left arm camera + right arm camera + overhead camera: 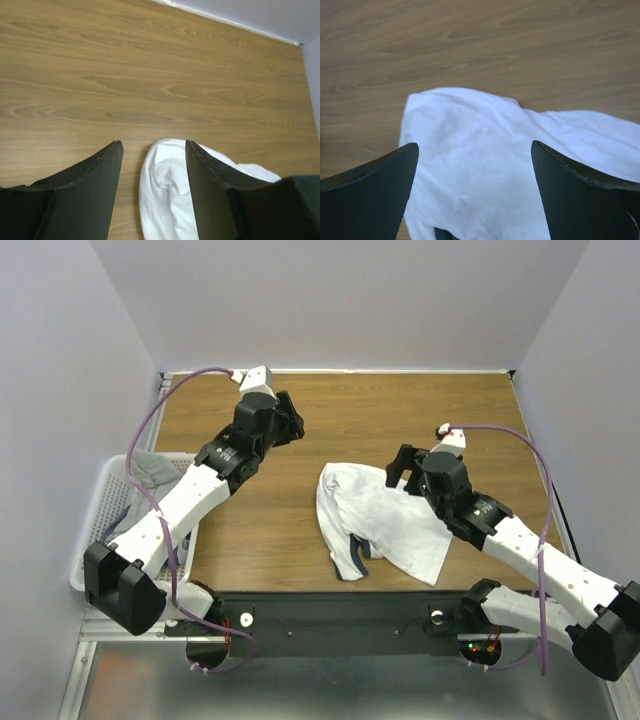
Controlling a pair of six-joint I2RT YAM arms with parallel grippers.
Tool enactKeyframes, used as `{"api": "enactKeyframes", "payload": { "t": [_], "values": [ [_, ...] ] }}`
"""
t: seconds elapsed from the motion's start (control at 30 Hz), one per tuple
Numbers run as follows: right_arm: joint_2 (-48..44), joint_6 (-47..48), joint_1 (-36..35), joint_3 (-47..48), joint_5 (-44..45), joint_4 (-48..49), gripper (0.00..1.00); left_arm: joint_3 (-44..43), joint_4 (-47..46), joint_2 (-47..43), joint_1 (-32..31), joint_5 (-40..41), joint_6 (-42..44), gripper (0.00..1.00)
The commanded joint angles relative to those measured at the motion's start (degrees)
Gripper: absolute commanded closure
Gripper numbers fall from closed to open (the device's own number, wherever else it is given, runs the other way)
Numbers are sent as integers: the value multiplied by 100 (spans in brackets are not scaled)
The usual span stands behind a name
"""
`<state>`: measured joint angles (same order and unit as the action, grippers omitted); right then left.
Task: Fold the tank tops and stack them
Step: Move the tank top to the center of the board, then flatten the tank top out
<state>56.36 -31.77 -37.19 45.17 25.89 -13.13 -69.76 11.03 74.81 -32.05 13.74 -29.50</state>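
Observation:
A white tank top [385,520] lies crumpled in the middle of the wooden table, its navy-edged opening [355,555] towards the near side. My left gripper [292,424] hovers open to the upper left of it, apart from the cloth. In the left wrist view the white tank top [165,200] lies on the table beyond the spread fingers [107,165], with nothing between them. My right gripper [404,468] stands wide open over the top's far right edge. The right wrist view shows the white cloth [470,165] below its fingers [390,170]. Grey cloth [150,472] sits in the basket.
A white lattice basket [95,515] stands off the table's left edge. Bare wooden table [400,410] stretches behind the tank top to the back wall. Walls close in on the left, right and back.

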Motion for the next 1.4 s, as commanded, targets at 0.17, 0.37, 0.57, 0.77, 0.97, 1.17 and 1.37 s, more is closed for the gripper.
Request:
{"api": "enactKeyframes", "payload": {
  "t": [0.17, 0.37, 0.57, 0.77, 0.97, 1.17, 1.37],
  "values": [
    [-143, -602, 10, -692, 760, -630, 0, 1744, -900, -335, -1425, -732, -767, 39],
    [304, -918, 19, -861, 917, -665, 1, 3001, -1550, -116, -2322, -654, -1698, 34],
    [1043, -937, 168, -650, 1006, -499, 1, 3170, -1648, 445, -2666, -241, -2025, 24],
    [1667, -700, 571, -422, 497, -130, 2, 2706, -1490, 1219, -2228, 85, -1885, 44],
    [2001, -585, 783, -245, 101, 73, 5, 2020, -1314, 1703, -1025, 172, -1235, 100],
    [2195, -681, 775, -350, -1075, 476, 20, -166, -1111, 2773, 172, 340, -191, 100],
    [2028, -822, 512, -536, -2281, 1110, 21, -2918, -541, 4101, 656, 209, 462, 67]
  ]
}}
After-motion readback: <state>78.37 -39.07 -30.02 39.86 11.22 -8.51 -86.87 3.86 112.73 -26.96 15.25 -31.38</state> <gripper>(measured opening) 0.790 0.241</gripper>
